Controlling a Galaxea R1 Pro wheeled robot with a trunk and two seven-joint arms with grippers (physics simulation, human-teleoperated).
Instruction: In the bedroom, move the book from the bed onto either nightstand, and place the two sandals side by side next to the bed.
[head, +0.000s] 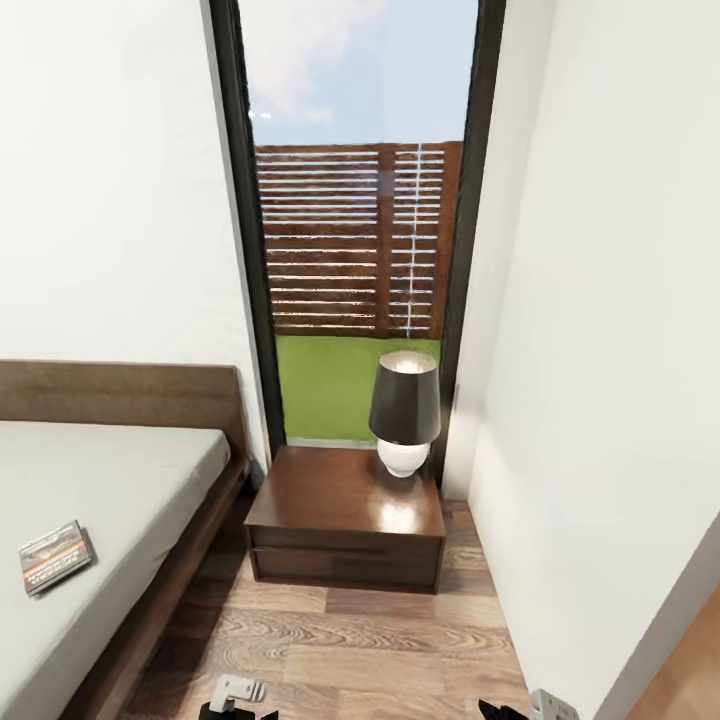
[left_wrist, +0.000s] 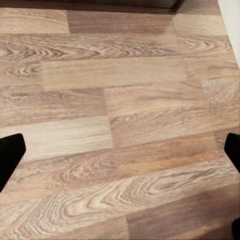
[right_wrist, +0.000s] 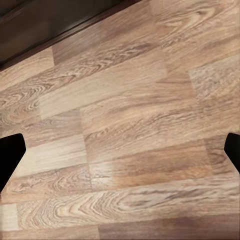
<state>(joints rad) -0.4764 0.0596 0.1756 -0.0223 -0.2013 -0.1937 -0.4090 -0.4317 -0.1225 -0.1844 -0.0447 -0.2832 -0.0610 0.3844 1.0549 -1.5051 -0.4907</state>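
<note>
The nightstand (head: 345, 520) is dark reddish wood, polished to a gloss — the lamp (head: 404, 412) on it mirrors in its top. Beside the nightstand, the bed (head: 170, 560) has a matt brown wood frame and a smooth, plain off-white mattress, where the book (head: 56, 556) shows a paper cover. The floor (head: 350, 650) before the nightstand is grained wood plank — a soft sheen.

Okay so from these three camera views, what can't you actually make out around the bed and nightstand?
- The book: head view, cover lettering too small and blurred to read.
- The bed: head view, cut off by the left and bottom edges.
- The nightstand: head view, drawer fronts foreshortened, so their number is unclear; the lamp hides part of its top.
- Left gripper and right gripper: wrist views, fingertips clipped at the picture edges, floor between them.
</note>
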